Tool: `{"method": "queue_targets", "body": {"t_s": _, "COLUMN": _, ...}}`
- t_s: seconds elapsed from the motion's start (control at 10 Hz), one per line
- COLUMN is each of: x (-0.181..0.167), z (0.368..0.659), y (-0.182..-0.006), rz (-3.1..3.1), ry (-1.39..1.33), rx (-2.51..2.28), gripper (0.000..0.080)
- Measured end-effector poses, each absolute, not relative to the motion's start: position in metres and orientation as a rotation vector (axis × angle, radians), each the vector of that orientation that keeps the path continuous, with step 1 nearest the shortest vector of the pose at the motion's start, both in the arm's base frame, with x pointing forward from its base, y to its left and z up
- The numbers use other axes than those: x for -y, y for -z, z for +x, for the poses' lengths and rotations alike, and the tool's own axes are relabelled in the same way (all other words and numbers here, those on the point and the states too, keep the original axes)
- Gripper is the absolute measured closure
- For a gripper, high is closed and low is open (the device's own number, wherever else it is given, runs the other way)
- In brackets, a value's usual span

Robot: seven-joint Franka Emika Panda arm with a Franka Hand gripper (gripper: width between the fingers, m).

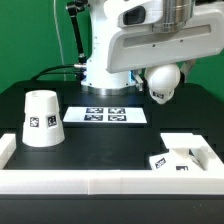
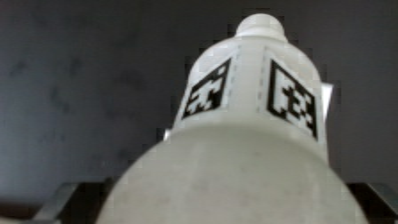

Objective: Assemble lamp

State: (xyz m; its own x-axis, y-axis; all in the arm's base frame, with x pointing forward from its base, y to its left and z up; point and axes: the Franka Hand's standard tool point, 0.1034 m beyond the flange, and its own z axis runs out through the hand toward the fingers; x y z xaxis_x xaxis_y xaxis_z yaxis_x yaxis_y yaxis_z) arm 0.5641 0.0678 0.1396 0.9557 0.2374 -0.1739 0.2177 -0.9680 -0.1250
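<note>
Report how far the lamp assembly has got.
Done: nothing is joined yet. In hand: the gripper holds the bulb in the air. Left: seat the bulb in the base, which lies by the white wall at the exterior view's right, then fit the shade, standing alone at the exterior view's left.

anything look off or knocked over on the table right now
Nothing spilled or broken. The shade stands upright at the exterior view's left. The base looks askew, turned at an angle in the corner of the white wall at that view's right. The bulb is in the air, held in the gripper.
</note>
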Motion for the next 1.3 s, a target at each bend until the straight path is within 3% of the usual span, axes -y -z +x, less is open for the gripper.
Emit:
{"method": "queue_targets", "body": {"t_s": 0.3, "x": -0.061, "z": 0.572, "y": -0.139, "rz": -3.044, "ry": -0.001, "rx": 0.358, "gripper": 0.0225}}
{"method": "queue_targets", "body": {"t_s": 0.5, "x": -0.057, "z": 0.591, "y": -0.153, "rz": -3.046, "ry": 0.389, "rx": 0.545, "gripper": 0.0225}}
{"method": "queue_targets", "body": {"t_s": 0.9, "x": -0.056, "z": 0.59, "y": -0.151, "rz": -3.046, "ry": 0.417, "rx": 0.563, "gripper": 0.0225}}
{"method": "queue_targets", "body": {"t_s": 1.3, "x": -0.069, "z": 0.615, "y": -0.151, "rz": -3.002, "ry": 0.557, "rx": 0.843, "gripper": 0.0225}}
